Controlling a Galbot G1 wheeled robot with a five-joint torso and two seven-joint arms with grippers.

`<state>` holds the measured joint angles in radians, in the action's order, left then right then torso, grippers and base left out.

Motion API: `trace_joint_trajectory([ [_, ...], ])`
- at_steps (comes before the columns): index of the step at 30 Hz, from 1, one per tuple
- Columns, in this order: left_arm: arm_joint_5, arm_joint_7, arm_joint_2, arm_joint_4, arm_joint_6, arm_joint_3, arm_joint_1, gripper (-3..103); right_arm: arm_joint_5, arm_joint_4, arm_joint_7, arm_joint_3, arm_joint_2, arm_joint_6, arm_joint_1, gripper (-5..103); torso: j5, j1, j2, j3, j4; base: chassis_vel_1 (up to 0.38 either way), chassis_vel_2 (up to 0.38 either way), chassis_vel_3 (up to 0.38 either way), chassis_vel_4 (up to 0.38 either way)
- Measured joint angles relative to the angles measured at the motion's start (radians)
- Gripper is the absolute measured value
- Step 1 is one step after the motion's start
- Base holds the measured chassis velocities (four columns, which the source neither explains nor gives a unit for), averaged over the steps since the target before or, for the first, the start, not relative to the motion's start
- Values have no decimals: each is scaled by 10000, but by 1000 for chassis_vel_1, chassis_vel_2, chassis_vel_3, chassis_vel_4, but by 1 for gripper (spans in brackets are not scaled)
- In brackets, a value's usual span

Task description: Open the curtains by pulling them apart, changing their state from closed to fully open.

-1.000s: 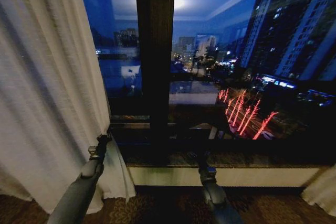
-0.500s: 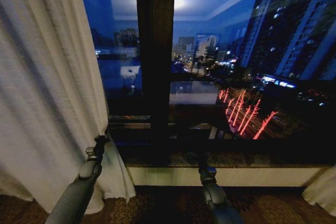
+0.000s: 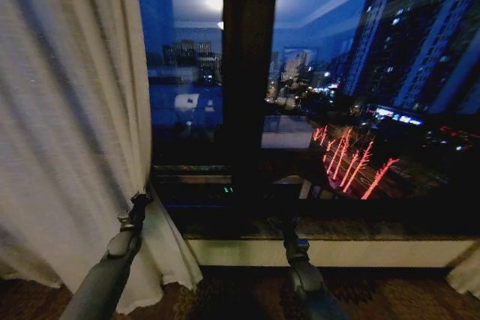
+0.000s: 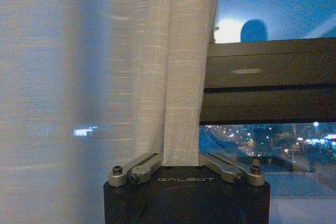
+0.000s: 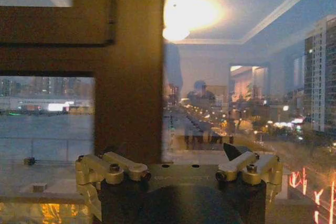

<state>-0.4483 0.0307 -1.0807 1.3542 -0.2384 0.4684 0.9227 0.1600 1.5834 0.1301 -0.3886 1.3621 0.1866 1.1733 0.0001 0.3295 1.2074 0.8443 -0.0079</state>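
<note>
The left curtain is a sheer off-white pleated panel that hangs to the floor and is gathered at the left of the window. My left gripper is at its inner edge, low down, shut on a fold of the fabric. In the left wrist view that fold of curtain runs down into the shut left gripper. A corner of the right curtain shows at the far right. My right gripper hangs in front of the window sill, and in its wrist view the right gripper is open and holds nothing.
A dark window post stands between two panes that show a night city. The low pale sill wall runs across under the glass. Patterned carpet lies in front of it.
The window post now stands farther to the right in the head view. Against the window post, my left gripper and the curtain edge sit slightly farther left. The right arm keeps its place.
</note>
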Motion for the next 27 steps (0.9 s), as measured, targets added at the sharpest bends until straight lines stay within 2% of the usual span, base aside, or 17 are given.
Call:
trace_joint_trajectory([
  [16,-19,11,47,183,-19,54,139,0,0,0,0,0,0,0,0,100,-5,-1,1,-1,0,357,355,-353,-348],
  [27,-7,6,63,-94,-61,28,63,0,0,0,0,-1,0,0,0,100,0,-1,1,0,-1,353,354,-346,-360],
])
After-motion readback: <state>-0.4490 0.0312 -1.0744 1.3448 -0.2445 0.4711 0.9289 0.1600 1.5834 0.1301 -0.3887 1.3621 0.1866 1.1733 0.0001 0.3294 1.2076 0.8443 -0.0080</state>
